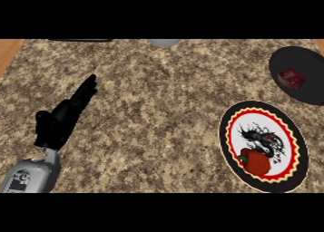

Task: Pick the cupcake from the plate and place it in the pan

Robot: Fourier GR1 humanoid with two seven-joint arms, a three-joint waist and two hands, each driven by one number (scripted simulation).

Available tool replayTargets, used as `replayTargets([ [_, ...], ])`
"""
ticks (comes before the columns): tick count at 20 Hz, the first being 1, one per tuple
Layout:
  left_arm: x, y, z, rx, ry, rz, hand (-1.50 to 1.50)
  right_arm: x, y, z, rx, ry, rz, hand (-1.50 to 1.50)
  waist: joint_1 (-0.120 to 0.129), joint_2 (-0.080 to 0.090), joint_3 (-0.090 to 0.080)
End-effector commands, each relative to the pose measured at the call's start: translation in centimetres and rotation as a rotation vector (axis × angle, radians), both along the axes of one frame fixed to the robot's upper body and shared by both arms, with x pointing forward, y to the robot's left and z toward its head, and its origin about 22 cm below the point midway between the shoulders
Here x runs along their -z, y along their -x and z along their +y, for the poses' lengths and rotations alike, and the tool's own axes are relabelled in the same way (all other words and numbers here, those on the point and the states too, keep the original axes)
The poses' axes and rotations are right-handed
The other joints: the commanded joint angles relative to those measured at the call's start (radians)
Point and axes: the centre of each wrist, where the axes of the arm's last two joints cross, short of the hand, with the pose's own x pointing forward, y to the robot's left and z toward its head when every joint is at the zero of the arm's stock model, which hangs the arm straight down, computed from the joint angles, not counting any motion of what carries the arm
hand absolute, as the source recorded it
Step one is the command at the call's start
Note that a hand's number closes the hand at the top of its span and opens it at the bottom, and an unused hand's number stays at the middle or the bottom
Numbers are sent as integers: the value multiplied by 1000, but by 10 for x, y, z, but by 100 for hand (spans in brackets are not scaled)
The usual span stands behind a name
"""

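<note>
A dark red cupcake sits inside the black pan at the upper right of the counter. Below it lies a round plate with a red and yellow rim; a red bell pepper rests on its near part. My left hand is at the left, fingers straight and pointing up over the counter, far from plate and pan, holding nothing. My right hand does not show.
The speckled stone counter fills the view, with wooden strips at its far left and right corners. A grey rounded object and a dark flat item peek in at the top edge.
</note>
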Motion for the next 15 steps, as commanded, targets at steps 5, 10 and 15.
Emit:
replayTargets([
  [5,-16,-2,-2,-29,-9,-10,0,17,21,-6,-30,-16,-3,-150,-8,-12,-3],
  [10,15,0,4,-16,-9,25,0,40,41,-3,-55,6,-35,-150,-15,-8,-3],
  [15,-7,8,8,-22,-6,4,0,64,49,13,-10,2,-26,-150,-17,-15,-4],
])
